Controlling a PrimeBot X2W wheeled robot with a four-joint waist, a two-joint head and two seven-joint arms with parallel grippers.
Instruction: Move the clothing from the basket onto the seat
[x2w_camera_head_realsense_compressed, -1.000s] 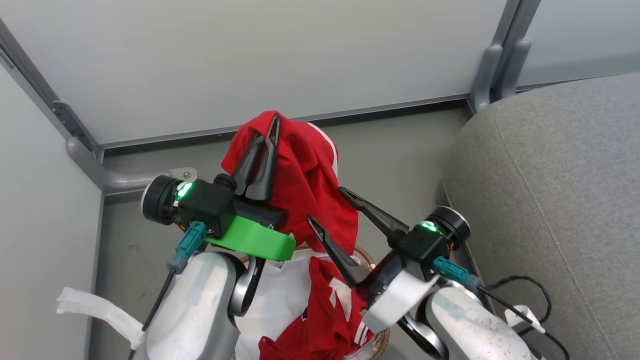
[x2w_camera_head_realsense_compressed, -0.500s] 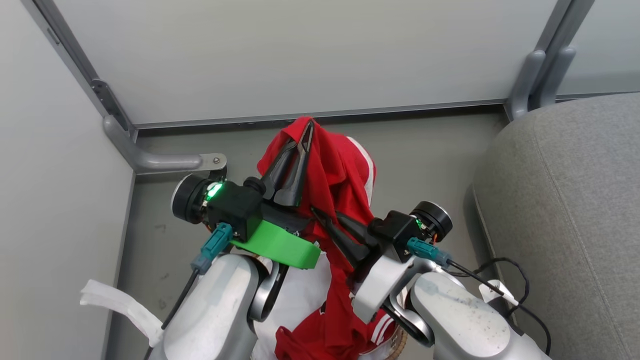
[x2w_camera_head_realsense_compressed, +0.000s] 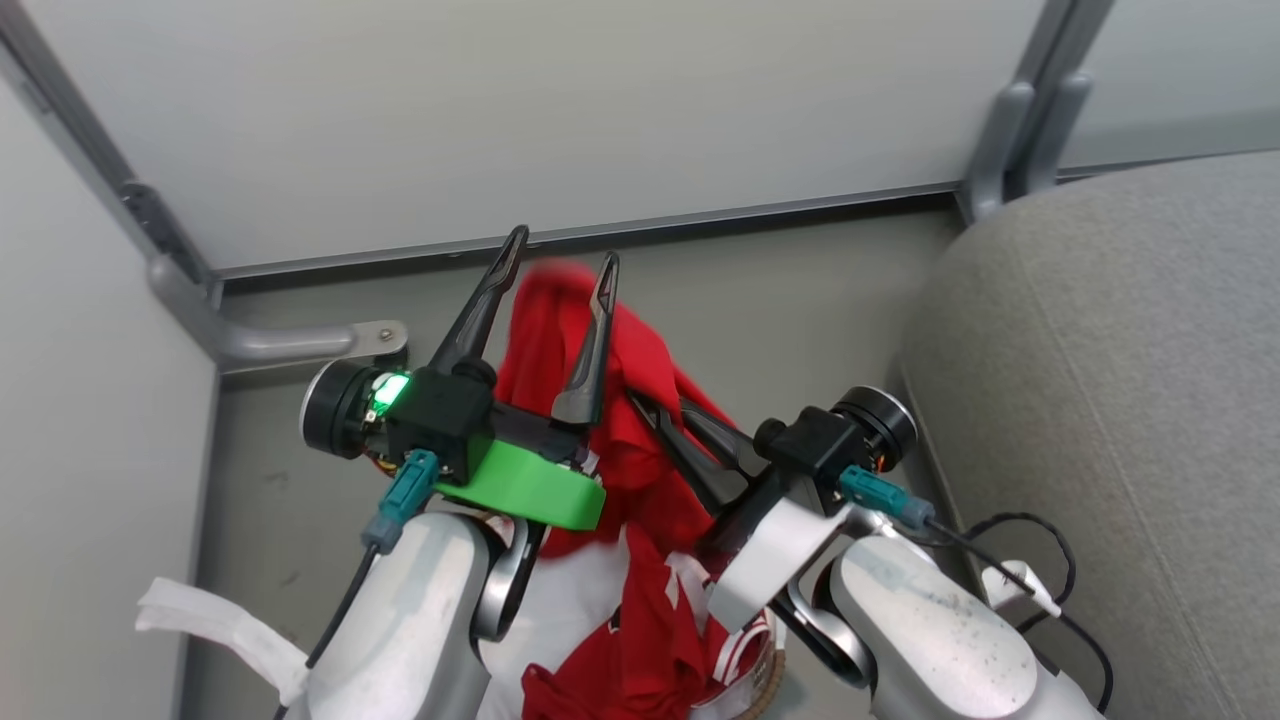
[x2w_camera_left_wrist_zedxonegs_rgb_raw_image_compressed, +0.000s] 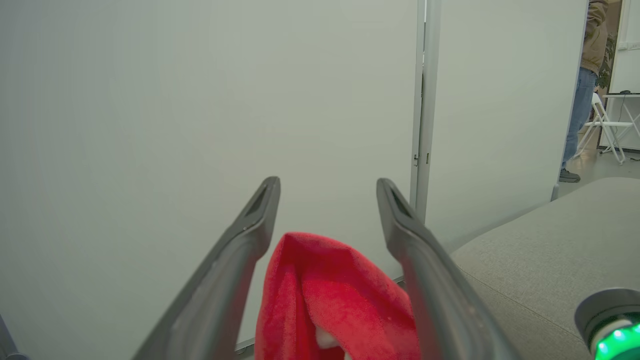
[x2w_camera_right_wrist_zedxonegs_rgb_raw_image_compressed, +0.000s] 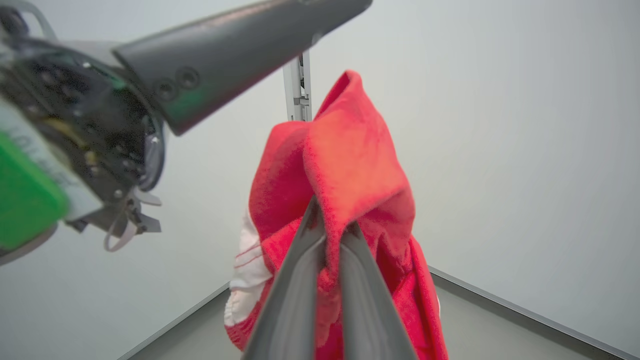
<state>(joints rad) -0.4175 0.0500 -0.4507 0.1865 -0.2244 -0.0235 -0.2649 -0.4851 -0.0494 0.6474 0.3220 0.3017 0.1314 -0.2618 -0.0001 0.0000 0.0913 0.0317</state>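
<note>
Showing both arms raised over the basket (x2w_camera_head_realsense_compressed: 772, 672), whose brown woven rim and white liner we see at the bottom of the head view. L claw (x2w_camera_head_realsense_compressed: 564, 247): fingers spread wide apart, gripping nothing; a red fold of the clothing (x2w_camera_head_realsense_compressed: 640, 365) stands up between them w/o being pinched, as we confirm in the left wrist view. R claw (x2w_camera_head_realsense_compressed: 668, 412): fingers together, clamped on the red fabric just below that fold; in the right wrist view the cloth drapes over & around the closed tips. The garment hangs from this grip, its lower part w/ white markings trailing down into the basket. The grey seat (x2w_camera_head_realsense_compressed: 1100, 400) lies to the robot's right, apart from the clothing. Bkgd, left wrist view: a person (x2w_camera_left_wrist_zedxonegs_rgb_raw_image_compressed: 582, 100) stands beyond the pale wall panel (x2w_camera_left_wrist_zedxonegs_rgb_raw_image_compressed: 200, 100).
</note>
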